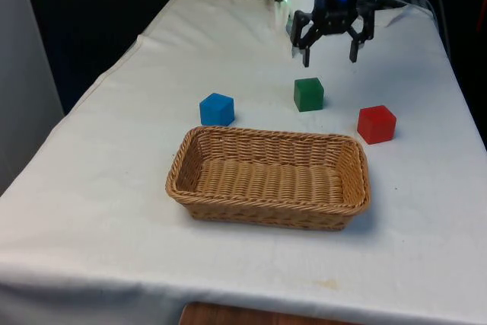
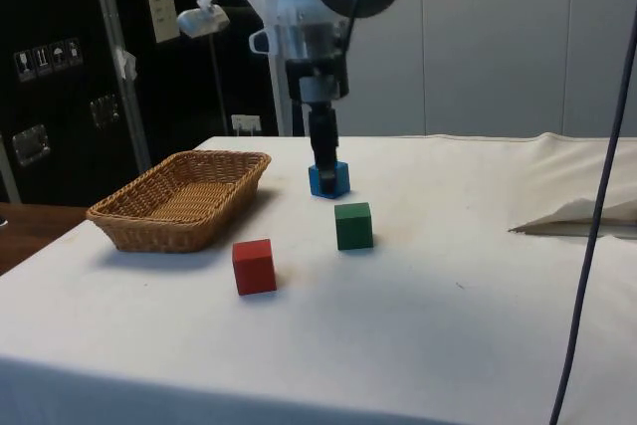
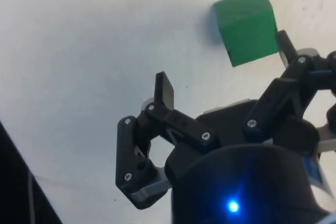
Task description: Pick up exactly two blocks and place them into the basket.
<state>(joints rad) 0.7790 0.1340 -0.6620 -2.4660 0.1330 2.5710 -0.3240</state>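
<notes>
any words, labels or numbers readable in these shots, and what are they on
No text can be read.
The blue block, green block, red block and basket carry no markings.
Cabinet stickers: small symbols, too small to read.
Pale label on the cabinet: print too blurred to read.

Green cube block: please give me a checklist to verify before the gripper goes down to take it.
1. Black two-finger gripper open: ok.
2. Gripper holds nothing: ok.
3. Green cube block free on the white cloth, apart from the red cube block and blue cube block: ok.
4. Gripper directly above green block: not ok, fingers sit beside it in the wrist view.
5. Woven wicker basket empty: ok.
</notes>
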